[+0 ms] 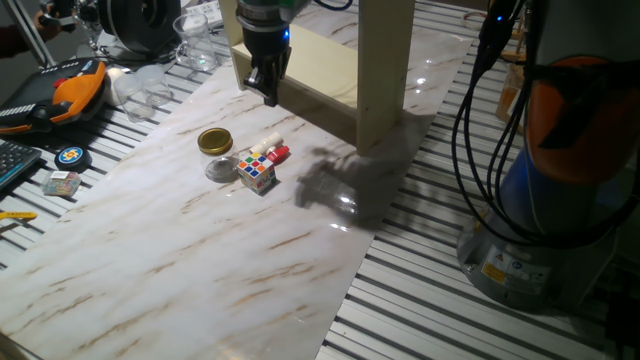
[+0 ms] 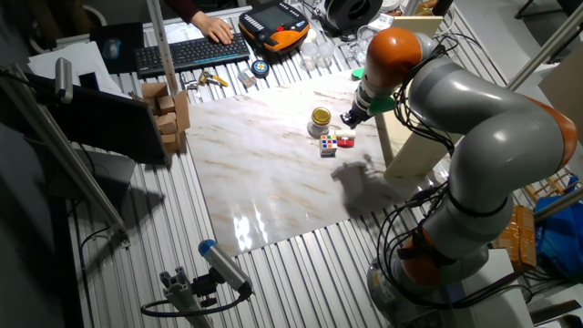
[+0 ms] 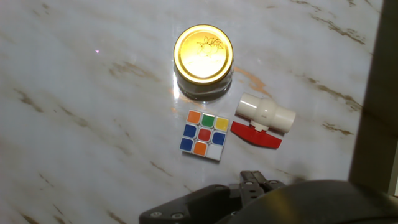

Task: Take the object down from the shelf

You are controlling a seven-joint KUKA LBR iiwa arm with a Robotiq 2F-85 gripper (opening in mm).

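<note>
Three small items: all on the white marble-patterned tabletop (image 1: 180,270), clustered close together
Jar: a short clear glass jar with a gold metal lid (image 3: 203,61) (image 1: 215,152) (image 2: 321,117), upright, just beside the cube
Cube: a multicoloured puzzle cube with a white face frame (image 3: 203,134) (image 1: 257,172) (image 2: 327,146), resting flat, its top showing orange, green, yellow, blue, red and white squares
Valve: a white plastic pipe valve with a red lever handle (image 3: 264,121) (image 1: 273,150) (image 2: 345,138), lying on its side next to the cube (apart from the jar by a narrow gap in the hand view)
Shelf: the cream-coloured boxy wooden shelf unit (image 1: 375,70) (image 2: 410,146) stands on the far side of the tabletop, its upright panel near the cluster; its edge fills the right border of the hand view (image 3: 376,106)
Object to take down: I cannot tell which item it is, nor see anything on the shelf boards
Gripper: the dark two-finger gripper (image 1: 267,88) (image 2: 351,118) hangs above the tabletop, in front of the shelf and over the cluster, holding nothing visible
Finger spacing: fully closed; the tips look close together in one fixed view, but only the dark gripper body shows at the bottom of the hand view
</note>
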